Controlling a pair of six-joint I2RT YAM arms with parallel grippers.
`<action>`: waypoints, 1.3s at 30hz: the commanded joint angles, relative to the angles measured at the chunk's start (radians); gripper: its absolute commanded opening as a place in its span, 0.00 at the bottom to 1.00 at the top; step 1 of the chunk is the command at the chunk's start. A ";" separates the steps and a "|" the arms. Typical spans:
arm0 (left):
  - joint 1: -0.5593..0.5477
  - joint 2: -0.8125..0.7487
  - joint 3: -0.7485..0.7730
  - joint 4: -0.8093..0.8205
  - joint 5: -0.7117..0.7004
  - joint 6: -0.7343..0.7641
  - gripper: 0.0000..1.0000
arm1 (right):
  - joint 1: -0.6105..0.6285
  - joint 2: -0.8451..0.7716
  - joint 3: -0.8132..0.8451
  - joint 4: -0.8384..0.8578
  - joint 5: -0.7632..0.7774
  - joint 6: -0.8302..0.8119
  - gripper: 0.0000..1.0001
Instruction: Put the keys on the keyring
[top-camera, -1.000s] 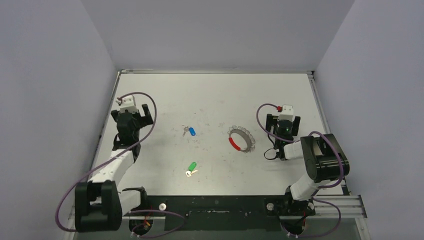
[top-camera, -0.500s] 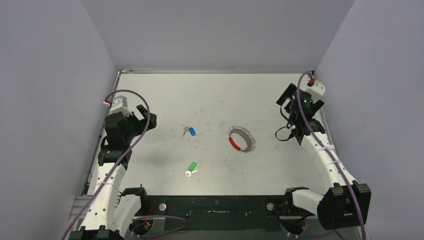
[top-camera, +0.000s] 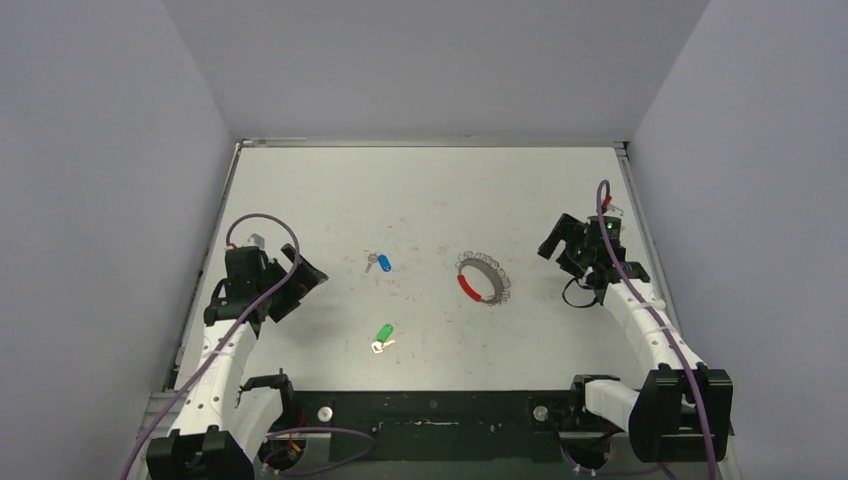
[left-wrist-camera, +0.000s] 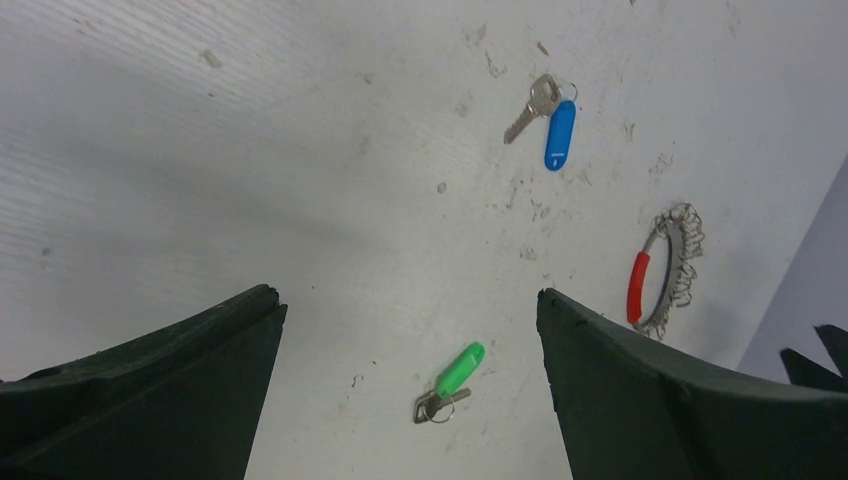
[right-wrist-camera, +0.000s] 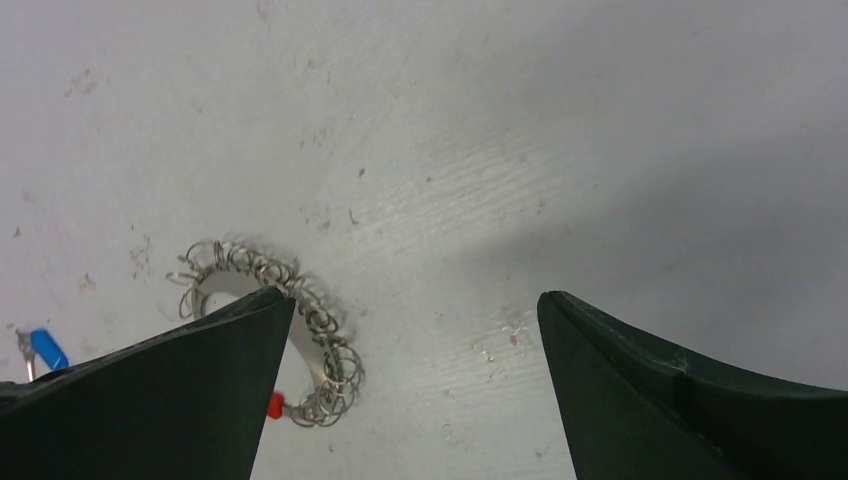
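Observation:
Two keys lie loose on the white table: the blue-headed key toward the far side and the green-headed key nearer the bases. The keyring, a coil of silvery wire with a red sleeve, lies flat to their right. My left gripper hangs open left of the keys and faces them, holding nothing. My right gripper is open to the right of the keyring, its left finger covering part of the ring in the right wrist view.
The table is walled by grey panels on the left, back and right. A raised metal rim runs along its right edge. A black bar with the arm bases lines the near edge. Purple cables loop off both wrists.
The left gripper has dropped toward the near side and turned to face the keys. The right gripper swung out to the far right edge, then back toward the keyring. Both stayed open.

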 joint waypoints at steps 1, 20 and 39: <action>0.005 -0.067 -0.060 0.140 0.162 -0.073 0.97 | 0.018 -0.042 -0.088 0.127 -0.225 0.004 1.00; -0.656 0.175 0.238 0.143 -0.487 -0.104 0.97 | 0.690 0.369 0.191 0.020 0.168 -0.181 0.89; -0.627 -0.025 0.048 0.340 -0.326 -0.162 0.97 | 0.776 0.587 0.254 0.067 -0.127 -0.152 0.82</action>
